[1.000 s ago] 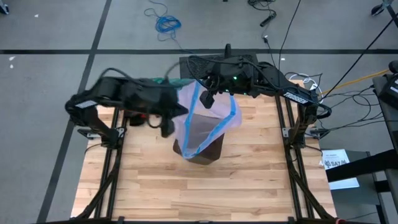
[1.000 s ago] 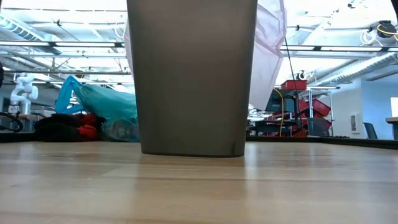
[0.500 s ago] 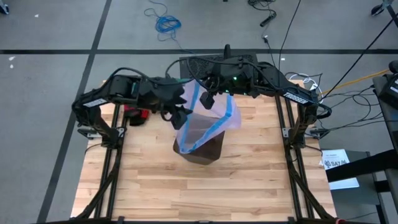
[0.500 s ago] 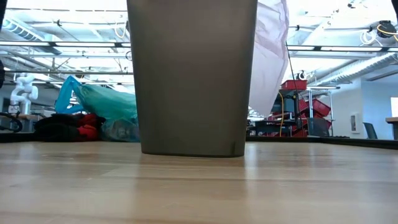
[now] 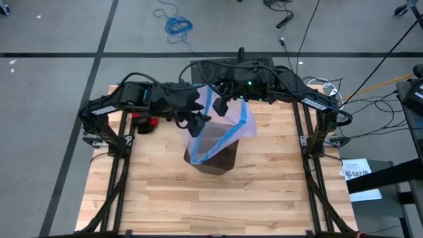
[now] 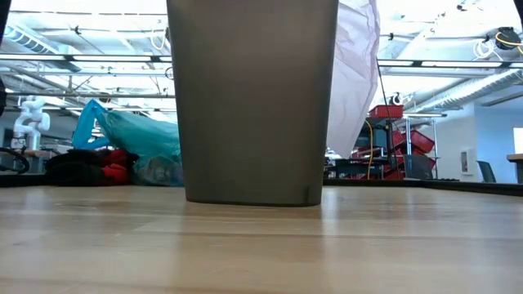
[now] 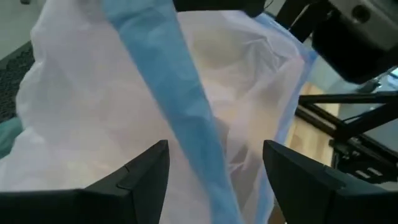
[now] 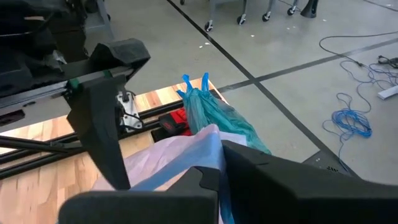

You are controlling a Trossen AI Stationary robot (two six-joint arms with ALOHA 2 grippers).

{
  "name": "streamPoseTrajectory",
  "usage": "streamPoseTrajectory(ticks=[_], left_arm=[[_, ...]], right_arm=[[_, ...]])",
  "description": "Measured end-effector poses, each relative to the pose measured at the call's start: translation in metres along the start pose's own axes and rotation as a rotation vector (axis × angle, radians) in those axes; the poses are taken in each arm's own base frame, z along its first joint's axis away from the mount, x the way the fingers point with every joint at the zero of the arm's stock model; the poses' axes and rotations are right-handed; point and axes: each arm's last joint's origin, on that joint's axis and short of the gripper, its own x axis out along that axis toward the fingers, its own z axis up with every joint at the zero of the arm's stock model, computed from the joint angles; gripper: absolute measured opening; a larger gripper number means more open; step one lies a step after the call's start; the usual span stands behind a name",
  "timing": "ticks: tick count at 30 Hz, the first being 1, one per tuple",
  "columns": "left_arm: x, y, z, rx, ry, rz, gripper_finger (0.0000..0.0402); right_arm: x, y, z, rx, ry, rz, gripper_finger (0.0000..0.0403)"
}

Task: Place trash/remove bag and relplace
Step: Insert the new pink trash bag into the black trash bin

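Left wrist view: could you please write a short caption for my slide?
Open left pincer facing the pale pink bag and its blue edge strip at close range.

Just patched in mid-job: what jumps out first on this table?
The pale pink bag with its blue edge, stretched over the brown bin at mid-table. The right gripper is shut on its far rim; the left gripper stands open at its left edge. The tied-off teal bag lies at the table's far-left corner.

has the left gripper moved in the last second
Yes. In the high view the left gripper has shifted a little at the pink bag's rim, and its jaws have opened.
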Motion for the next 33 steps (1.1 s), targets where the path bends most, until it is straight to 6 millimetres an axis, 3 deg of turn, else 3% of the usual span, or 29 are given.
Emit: streamPoseTrajectory(ticks=[14,17,19,21,23,29,33], left_arm=[[0.035,0.028,-0.006,0.056,0.161,0.280,0.0242],[0.037,0.036,-0.006,0.062,0.196,0.318,0.0195],[0.035,0.038,-0.006,0.085,0.202,0.321,0.0134],[0.032,0.040,-0.006,0.133,0.212,0.319,0.0054],[0.026,0.041,-0.005,0.160,0.205,0.306,0.0017],[-0.008,0.039,0.003,0.130,0.112,0.184,0.0002],[-0.049,0.033,0.015,0.090,-0.078,0.005,0.0002]], right_arm=[[0.000,0.001,0.001,0.000,-0.012,0.006,0.0000],[0.000,0.003,0.001,-0.002,-0.012,0.011,0.0000],[-0.001,0.005,0.000,-0.004,-0.012,0.017,0.0000],[-0.002,0.007,0.000,-0.007,-0.013,0.023,0.0000],[-0.002,0.009,0.000,-0.010,-0.013,0.029,0.0000],[-0.010,0.016,0.000,-0.016,-0.020,0.055,0.0000],[-0.029,0.018,0.004,-0.006,-0.054,0.082,0.0000]])
